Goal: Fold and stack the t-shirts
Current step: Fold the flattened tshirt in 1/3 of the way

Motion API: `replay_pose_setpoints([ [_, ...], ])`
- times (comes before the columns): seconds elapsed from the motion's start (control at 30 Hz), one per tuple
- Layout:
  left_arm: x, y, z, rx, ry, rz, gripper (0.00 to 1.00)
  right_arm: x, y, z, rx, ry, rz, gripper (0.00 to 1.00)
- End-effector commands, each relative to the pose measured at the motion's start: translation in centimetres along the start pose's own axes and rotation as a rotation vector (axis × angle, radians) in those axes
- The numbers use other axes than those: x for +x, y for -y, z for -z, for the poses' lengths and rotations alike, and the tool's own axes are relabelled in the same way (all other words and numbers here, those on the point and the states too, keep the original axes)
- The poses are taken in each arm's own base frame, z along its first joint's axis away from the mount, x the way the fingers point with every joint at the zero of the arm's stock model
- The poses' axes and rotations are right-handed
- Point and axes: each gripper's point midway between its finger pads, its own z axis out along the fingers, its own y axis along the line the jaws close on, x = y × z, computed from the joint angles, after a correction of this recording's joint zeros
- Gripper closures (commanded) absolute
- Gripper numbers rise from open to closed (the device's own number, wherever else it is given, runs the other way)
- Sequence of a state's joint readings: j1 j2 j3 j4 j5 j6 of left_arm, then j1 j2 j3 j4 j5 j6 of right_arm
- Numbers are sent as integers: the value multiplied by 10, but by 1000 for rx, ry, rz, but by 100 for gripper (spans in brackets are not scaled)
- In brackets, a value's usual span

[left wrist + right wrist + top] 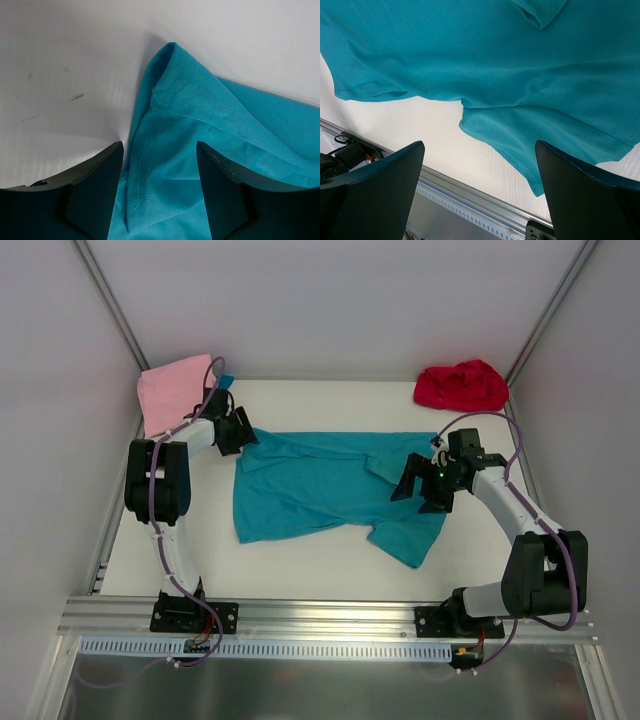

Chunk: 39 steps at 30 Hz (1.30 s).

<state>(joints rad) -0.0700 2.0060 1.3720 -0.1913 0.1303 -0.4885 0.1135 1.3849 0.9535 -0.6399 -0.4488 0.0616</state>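
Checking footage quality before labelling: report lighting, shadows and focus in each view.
Top external: even, soft light, only faint shadows under the arms, teal t-shirt sharp. Left wrist: cloth weave crisp, white table bright with a soft shadow beside the fold, fingers of the left gripper dark. Right wrist: shirt in focus, near fingers of the right gripper dark and slightly soft.
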Motion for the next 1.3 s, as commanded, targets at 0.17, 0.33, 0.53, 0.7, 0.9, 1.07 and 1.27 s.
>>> replay_pose_setpoints([
  [0.17,-9,15,-3,78,20,16,42,1,5,0,19,-7,5,1],
  [0.33,-9,14,-7,71,12,17,44,0,5,-1,17,-6,6,0],
  [0.53,-6,12,-14,67,1,23,69,0,6,-2,20,-7,6,0],
  [0.7,-8,12,-13,64,8,19,90,0,7,-4,19,-14,3,1],
  [0.9,-19,16,-6,58,28,7,89,-1,6,-4,18,-14,2,1],
  [1.07,-31,23,2,72,62,-3,88,0,5,-5,8,-19,2,1],
  [1.27,-48,32,11,90,110,-18,88,1,1,-5,-14,-25,4,0],
])
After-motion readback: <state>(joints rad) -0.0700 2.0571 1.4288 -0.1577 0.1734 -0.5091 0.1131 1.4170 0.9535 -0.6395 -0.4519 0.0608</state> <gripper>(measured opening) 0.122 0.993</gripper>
